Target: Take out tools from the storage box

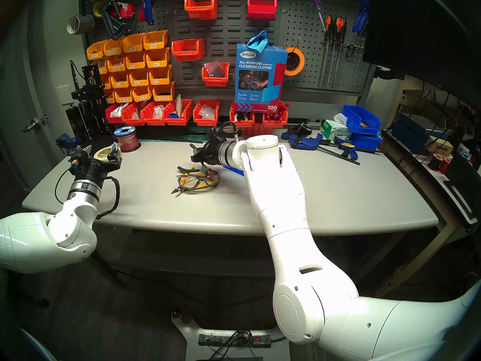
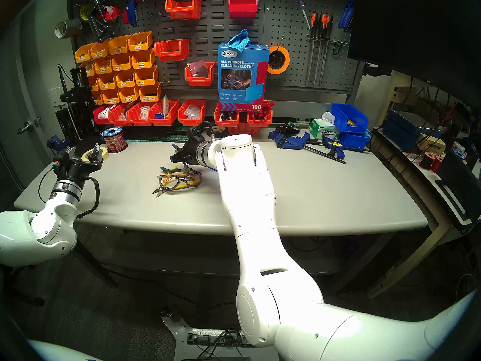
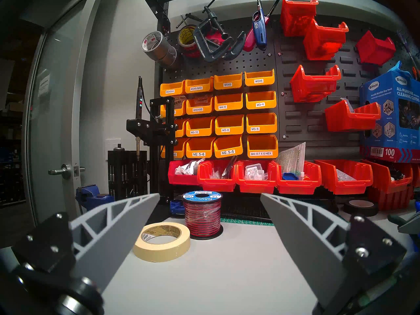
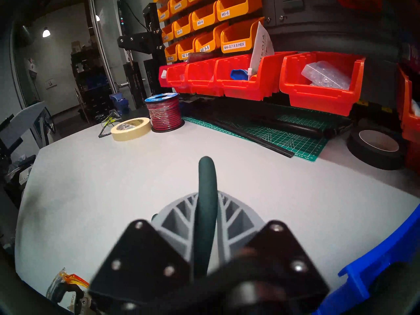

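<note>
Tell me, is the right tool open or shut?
Shut: the right tool has its grey fingers pressed on the dark green handle.

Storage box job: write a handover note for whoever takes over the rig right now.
Left gripper: open, empty, at the table's left end near the masking tape.
Right gripper: shut on a dark green-handled tool, over the table beside the blue storage box.
Done: safety glasses and yellow-handled cutters lie on the table, the glasses over the cutters.
Left: set the held tool down. The right arm hides most of the box, so check it for anything remaining.
</note>
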Action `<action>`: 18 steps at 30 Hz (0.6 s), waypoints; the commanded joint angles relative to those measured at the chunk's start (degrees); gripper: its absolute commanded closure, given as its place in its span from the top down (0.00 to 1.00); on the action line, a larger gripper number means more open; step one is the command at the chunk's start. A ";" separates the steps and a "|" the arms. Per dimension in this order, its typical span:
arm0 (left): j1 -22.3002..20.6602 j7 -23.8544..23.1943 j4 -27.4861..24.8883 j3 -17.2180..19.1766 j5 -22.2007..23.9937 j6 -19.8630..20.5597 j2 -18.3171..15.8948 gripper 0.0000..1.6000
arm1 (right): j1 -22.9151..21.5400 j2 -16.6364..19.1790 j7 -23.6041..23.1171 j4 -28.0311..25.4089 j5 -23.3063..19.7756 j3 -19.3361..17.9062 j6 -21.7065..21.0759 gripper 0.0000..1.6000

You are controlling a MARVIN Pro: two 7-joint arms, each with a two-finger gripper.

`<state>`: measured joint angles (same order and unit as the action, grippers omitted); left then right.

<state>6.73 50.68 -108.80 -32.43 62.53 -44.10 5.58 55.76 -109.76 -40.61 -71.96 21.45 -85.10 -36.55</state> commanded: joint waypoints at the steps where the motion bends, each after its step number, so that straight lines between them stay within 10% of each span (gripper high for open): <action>1: -2.58 0.03 -0.05 -0.26 0.01 -0.24 0.15 1.00 | -1.21 0.32 0.05 0.35 -0.08 -0.45 0.22 0.52; 7: -3.52 0.01 -0.09 -1.23 0.08 -0.28 0.15 1.00 | -1.37 0.44 0.23 0.73 -0.03 -0.72 0.40 0.99; 18: -5.20 -0.03 -0.16 -2.99 0.21 -0.35 0.15 1.00 | -1.20 0.60 0.06 0.43 -0.60 -1.32 1.82 1.00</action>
<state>3.94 50.66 -108.91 -35.32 62.75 -44.24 5.58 55.09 -108.91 -40.04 -70.87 21.60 -86.15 -35.94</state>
